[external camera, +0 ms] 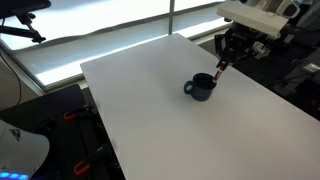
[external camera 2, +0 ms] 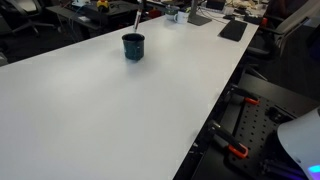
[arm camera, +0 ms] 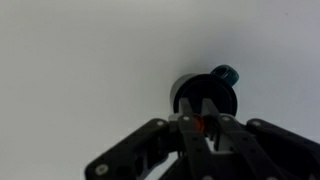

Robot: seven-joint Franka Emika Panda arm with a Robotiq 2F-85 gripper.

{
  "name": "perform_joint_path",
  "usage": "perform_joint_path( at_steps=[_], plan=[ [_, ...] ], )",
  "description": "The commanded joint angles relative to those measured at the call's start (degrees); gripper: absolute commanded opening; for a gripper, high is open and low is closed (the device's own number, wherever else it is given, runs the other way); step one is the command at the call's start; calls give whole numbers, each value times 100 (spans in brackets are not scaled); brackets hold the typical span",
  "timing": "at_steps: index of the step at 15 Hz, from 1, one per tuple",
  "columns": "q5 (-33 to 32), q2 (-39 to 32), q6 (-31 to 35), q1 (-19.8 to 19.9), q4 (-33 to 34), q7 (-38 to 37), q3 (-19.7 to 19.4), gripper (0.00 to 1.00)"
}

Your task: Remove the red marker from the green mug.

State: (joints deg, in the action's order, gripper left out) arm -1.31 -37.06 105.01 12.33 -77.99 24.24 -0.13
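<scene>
The green mug (external camera: 201,88) stands upright on the white table (external camera: 170,130), handle to one side; it also shows in the other exterior view (external camera 2: 133,46) and below the jaws in the wrist view (arm camera: 207,92). My gripper (external camera: 223,61) hangs just above and beside the mug. It is shut on the red marker (arm camera: 198,124), a red-orange spot pinched between the fingertips (arm camera: 202,122). The marker (external camera: 218,70) points down from the jaws, its lower end just above the mug's rim. In an exterior view the thin marker (external camera 2: 137,19) hangs just clear of the mug.
The white table (external camera 2: 110,110) is wide and bare around the mug. Desks with clutter and a black keyboard (external camera 2: 232,30) stand beyond its far edge. Red clamps (external camera 2: 235,150) sit at the table's side. The robot's base and cables (external camera: 265,25) are behind the gripper.
</scene>
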Motion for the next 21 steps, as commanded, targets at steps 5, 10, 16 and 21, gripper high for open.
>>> perform_joint_path(
  at_steps=[5,10,16,21],
  plan=[
    [41,1087,851,49,-1502,-137,-210,3],
    [92,1519,1522,177,-2498,-95,-349,3],
    [11,1551,2218,111,-3332,-287,-453,3],
    [283,1462,2289,112,-3662,-154,-251,14]
  ],
)
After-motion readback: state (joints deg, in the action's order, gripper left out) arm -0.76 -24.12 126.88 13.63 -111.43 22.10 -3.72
